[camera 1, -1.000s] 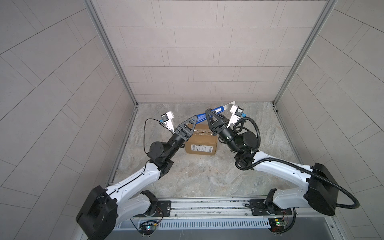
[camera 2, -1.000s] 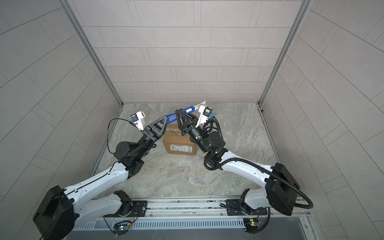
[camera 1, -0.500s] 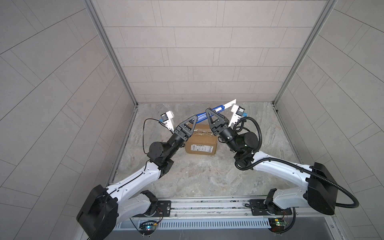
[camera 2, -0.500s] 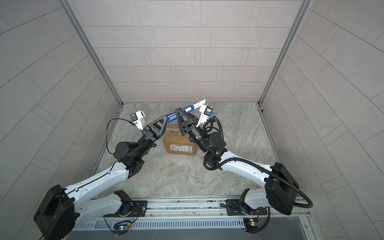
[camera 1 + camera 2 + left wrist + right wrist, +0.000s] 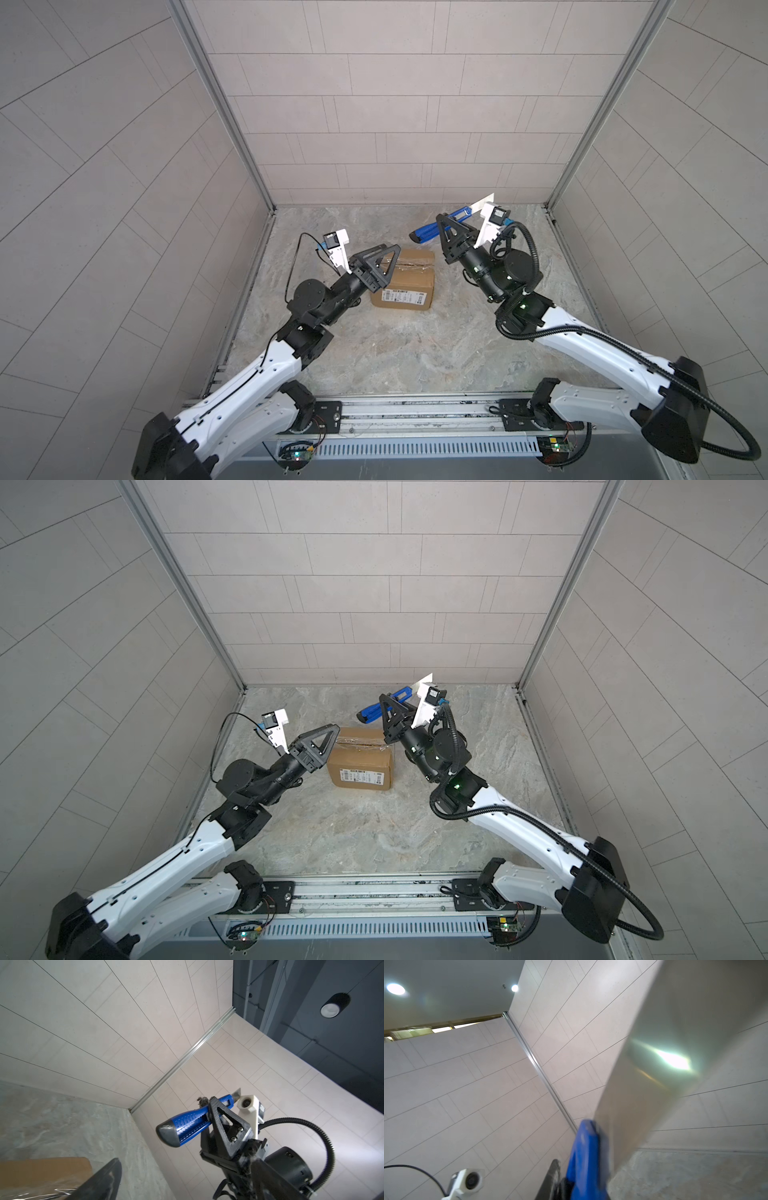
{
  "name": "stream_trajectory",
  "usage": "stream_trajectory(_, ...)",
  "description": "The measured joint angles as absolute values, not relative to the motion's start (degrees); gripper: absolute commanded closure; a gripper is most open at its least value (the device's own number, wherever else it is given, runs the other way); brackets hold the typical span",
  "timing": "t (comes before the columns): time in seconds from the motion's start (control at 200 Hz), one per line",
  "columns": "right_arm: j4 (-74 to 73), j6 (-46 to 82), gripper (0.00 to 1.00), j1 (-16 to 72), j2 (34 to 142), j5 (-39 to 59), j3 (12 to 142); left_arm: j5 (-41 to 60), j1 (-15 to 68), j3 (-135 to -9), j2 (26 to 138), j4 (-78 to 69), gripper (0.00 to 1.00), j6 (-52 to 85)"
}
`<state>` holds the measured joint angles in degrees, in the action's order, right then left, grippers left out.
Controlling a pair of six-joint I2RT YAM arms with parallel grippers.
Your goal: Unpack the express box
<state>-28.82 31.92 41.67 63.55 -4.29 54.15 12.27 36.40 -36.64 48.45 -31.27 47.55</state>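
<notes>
Honestly, the cutting part looks yet to start here. The right gripper (image 5: 445, 222) is clamped narrow across the utility knife (image 5: 424, 232), which is held up off the table with the bare blade (image 5: 482, 200) pointed up and away, well apart from the box. The left gripper (image 5: 392, 251) is spread wide with nothing in it, hovering just beside the top left edge of the express box (image 5: 409, 276); whether the cardboard is actually touched can't be told.

The box is sat on the marbled table (image 5: 415, 353) between the two arms, label (image 5: 403, 296) on the near side, flaps not lifted yet; so the tape-cutting step seems to be still to come. Next, a finger would need to be slipped under a flap edge at the seam and the flap levered up, with the knife kept clear.

Materials:
- The box is plain brown card, squarish, a bit soft at the corners.
- The clear tape (image 5: 411, 262) is glossy and wrinkled along the seam, so it's likely to cling.
- The handle (image 5: 187, 1124) is ribbed blue plastic with a rounded grey end cap (image 5: 166, 1134).
- The blade is flat bright metal.
</notes>
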Motion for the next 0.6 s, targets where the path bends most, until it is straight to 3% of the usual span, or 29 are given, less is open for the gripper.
stream_trajectory(0.135,-11.1,22.8,1.00,40.7,61.3,-1.4,60.7,11.4,35.0,-41.2,45.6,-19.4,0.04,37.9)
stream_trajectory(0.295,5.4,13.4,1.00,40.7,61.1,5.3,64.7,19.2,30.9,-46.2,49.0,-14.5,0.15,29.4)
stream_trajectory(0.426,13.0,8.7,1.00,40.7,61.1,11.7,64.7,27.6,29.8,-50.2,54.0,-12.3,0.29,24.4)
stream_trajectory(0.601,16.4,5.0,1.00,40.7,61.5,19.3,64.9,38.2,29.8,-54.7,58.4,-11.2,0.32,21.0)
